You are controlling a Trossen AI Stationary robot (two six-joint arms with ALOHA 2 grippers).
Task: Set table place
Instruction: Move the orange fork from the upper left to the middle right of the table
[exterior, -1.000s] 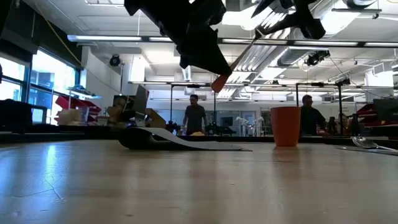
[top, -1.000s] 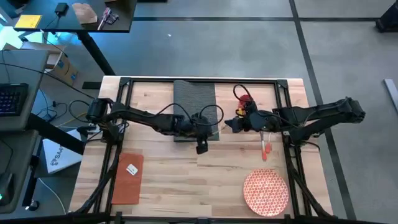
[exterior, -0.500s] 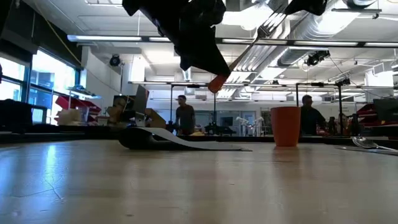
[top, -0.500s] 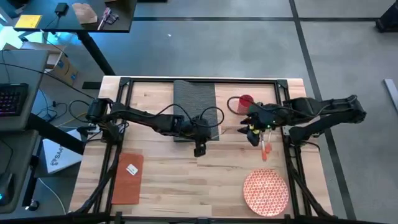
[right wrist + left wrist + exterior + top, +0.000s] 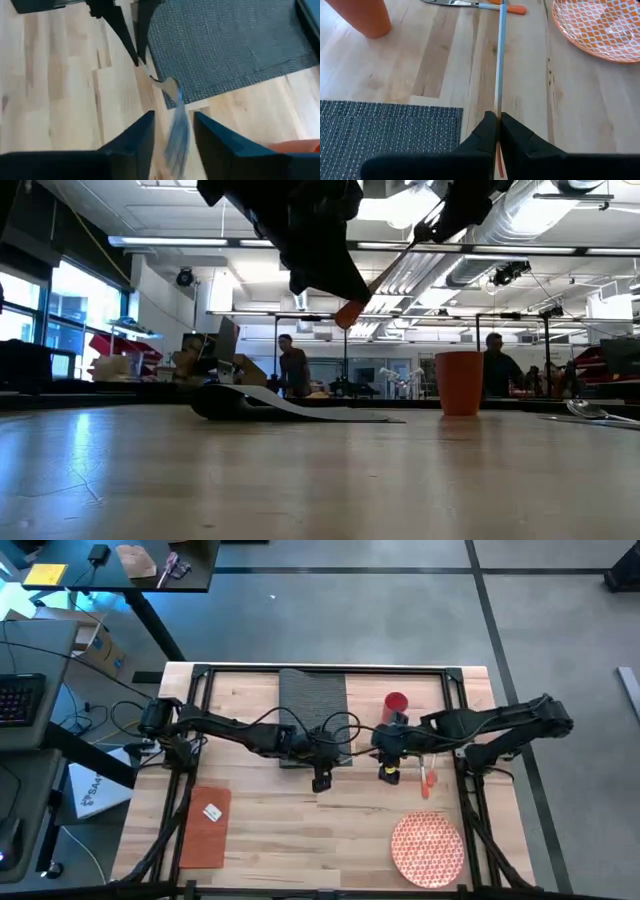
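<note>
Left hand [image 5: 497, 125]: pinching a thin silver utensil [image 5: 500, 60] beside the dark grey ribbed placemat [image 5: 385, 127]
Right hand [image 5: 172, 131]: fingers spread around the utensil's far end; low view hides this

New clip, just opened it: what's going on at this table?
A utensil is being passed between the arms above the table. The left end effector is shut on the orange-handled utensil beside the grey placemat. The right end effector is open, with the utensil's silver tip between its fingers. The plate, napkin and red cup lie apart, not yet arranged.
</note>
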